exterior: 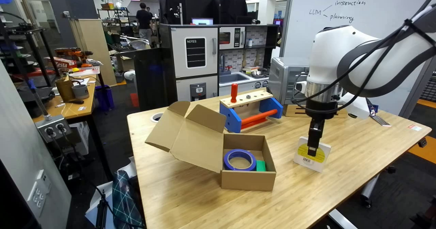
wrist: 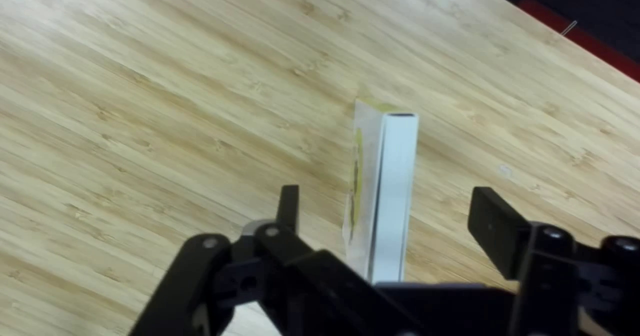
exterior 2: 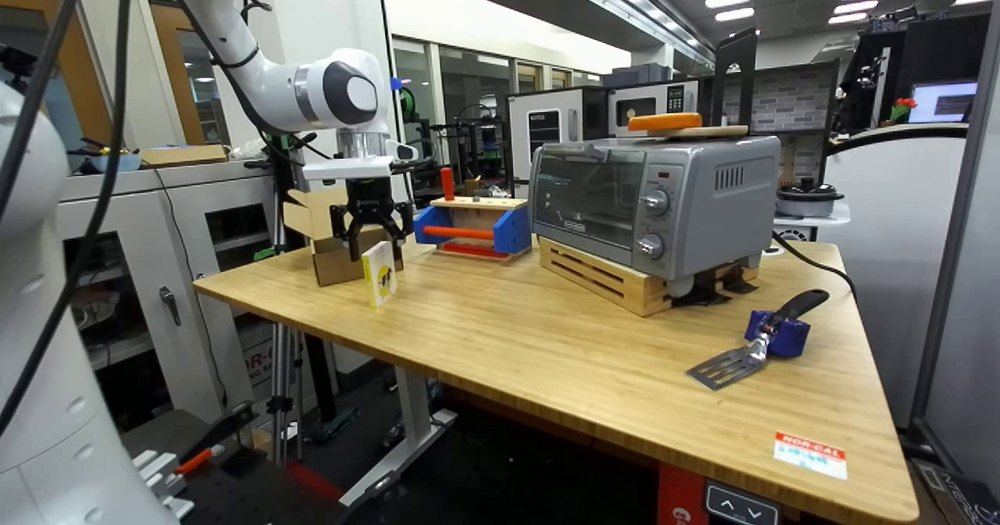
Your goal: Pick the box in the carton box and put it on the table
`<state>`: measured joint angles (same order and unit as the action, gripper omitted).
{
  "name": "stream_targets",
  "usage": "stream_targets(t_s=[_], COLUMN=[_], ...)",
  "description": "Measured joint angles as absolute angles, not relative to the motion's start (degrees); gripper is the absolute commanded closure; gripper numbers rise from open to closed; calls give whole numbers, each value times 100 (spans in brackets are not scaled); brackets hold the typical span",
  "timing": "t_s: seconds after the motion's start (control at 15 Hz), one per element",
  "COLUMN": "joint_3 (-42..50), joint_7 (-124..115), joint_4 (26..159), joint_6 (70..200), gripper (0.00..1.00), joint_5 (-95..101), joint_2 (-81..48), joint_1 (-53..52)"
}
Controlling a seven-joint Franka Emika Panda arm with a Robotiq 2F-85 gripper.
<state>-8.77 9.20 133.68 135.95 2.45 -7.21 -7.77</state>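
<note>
Spread hand (wrist: 387,221) astride a small box (exterior 2: 380,276) standing on the desk (exterior: 184,201)

The fingers (wrist: 495,228) are parted wide, a gap showing on each side of the box, so the hand holds nothing. The box stands on a narrow side near the long edge by the robot (exterior 2: 55,314), outside the carton box (exterior: 248,181), presumably so the fingers could straddle it; judged by the task, it may be delivered already, and a brush could topple it. Its face carries a yellow oval (exterior: 301,150) and a barcode (exterior: 307,160), print too small to read. Toward the nearer short edge, the carton box has its lid (exterior: 201,142) folded back, likely for reaching in; a blue tape roll (exterior: 240,152) rests inside. At the long edge's far corner a sticker (exterior 2: 811,462) reads NOR-CAL; beyond the opposite edge a panel (exterior: 196,53) says NOTES
</note>
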Motion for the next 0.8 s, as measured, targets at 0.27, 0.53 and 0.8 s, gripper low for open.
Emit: stream_targets(t_s=[0.27, 0.53, 0.8], joint_3=[-877, -889, -1039], joint_7=[938, 995, 753], joint_4=[13314, 13294, 13696], joint_6=[13596, 13599, 13612], gripper=[0, 0, 0], joint_5=[252, 263, 262], joint_2=[-709, -413, 425], joint_1=[-777, -807, -1013])
